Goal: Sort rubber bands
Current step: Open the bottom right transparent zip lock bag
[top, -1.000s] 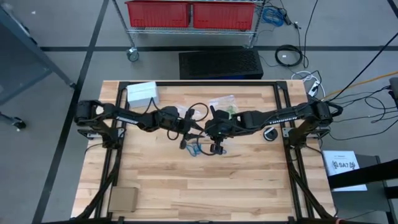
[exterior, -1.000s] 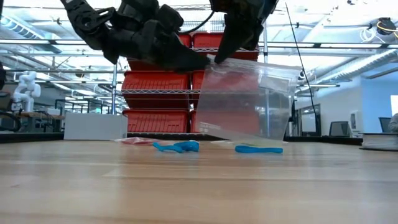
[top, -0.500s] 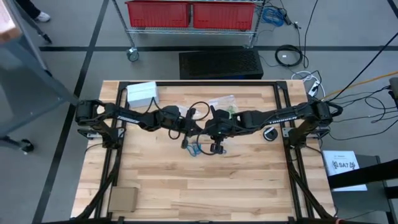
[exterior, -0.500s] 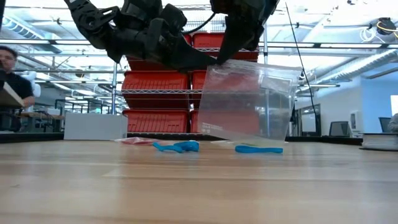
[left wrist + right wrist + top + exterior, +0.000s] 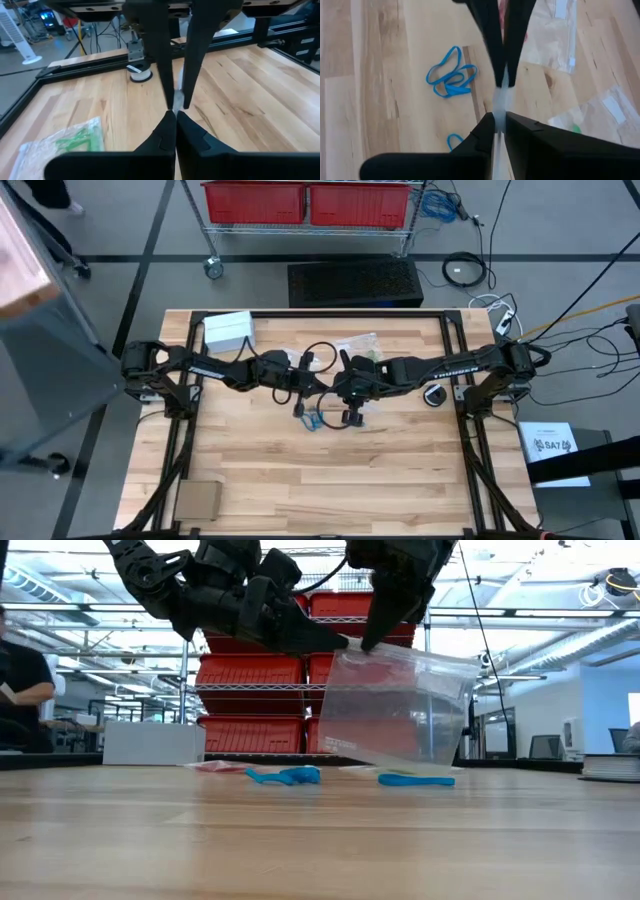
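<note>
A clear plastic bag point(image 5: 395, 705) hangs above the middle of the table. My left gripper point(image 5: 338, 640) and my right gripper point(image 5: 366, 643) are both shut on its top corner. They meet tip to tip at the table's middle, left point(image 5: 322, 387) and right point(image 5: 337, 388). Blue rubber bands point(image 5: 451, 75) lie loose on the wood below, and another blue band point(image 5: 415, 780) lies near the bag's lower edge. Green rubber bands sit inside a second bag point(image 5: 75, 142) lying flat. Whether the held bag's lower edge touches the table, I cannot tell. My left gripper pinches the bag's top edge point(image 5: 176, 100) at its corner between its two fingers, coming nearly level from the table's left side. The bag hangs below, slack. My right gripper pinches the same top edge point(image 5: 500, 95) right beside it, slanting down from above on the table's right side.
A flat bag with red bands point(image 5: 555, 30) and the green-band bag point(image 5: 365, 350) lie toward the far edge. A white box point(image 5: 228, 330) is at the far left, a tape roll point(image 5: 433, 395) at the right, a cardboard piece point(image 5: 197, 500) at the near left. Black frame rails point(image 5: 320, 315) border the table.
My left gripper has shut on the bag's top corner, next to my right gripper. Both arms have stayed in place, and the bag hangs as before.
</note>
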